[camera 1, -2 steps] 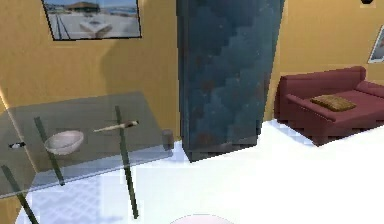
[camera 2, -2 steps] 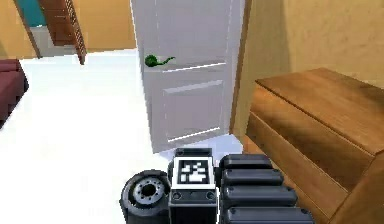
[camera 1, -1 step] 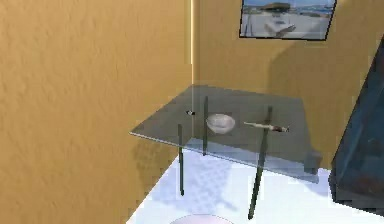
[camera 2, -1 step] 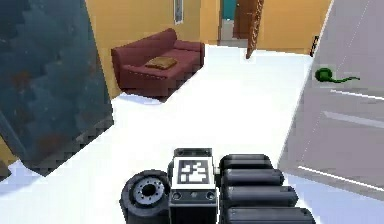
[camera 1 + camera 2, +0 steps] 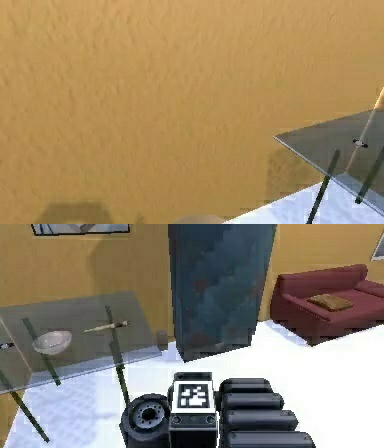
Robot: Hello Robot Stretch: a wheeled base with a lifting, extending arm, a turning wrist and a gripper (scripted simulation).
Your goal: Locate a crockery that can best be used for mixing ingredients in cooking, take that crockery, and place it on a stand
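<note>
A pale grey bowl (image 5: 52, 342) sits on a glass-topped table (image 5: 95, 306) at the arm side view's left. A thin brown and metal utensil (image 5: 105, 326) lies on the same glass, right of the bowl. At that view's bottom edge are a white square with black marks (image 5: 195, 394) and dark arm segments (image 5: 262, 409). Left of the square is the gripper's dark body (image 5: 150, 420). Its far end cannot be made out, so I cannot tell whether it holds anything. The table's glass corner (image 5: 335, 140) also appears at the forward view's right, on dark legs.
An ochre wall (image 5: 150, 100) stands close ahead in the forward view. A tall dark blue-grey slab (image 5: 220, 289) rises beyond the arm. A red sofa (image 5: 325, 299) with a brown cushion (image 5: 330, 301) stands at the arm side view's right. The floor (image 5: 300, 359) is pale.
</note>
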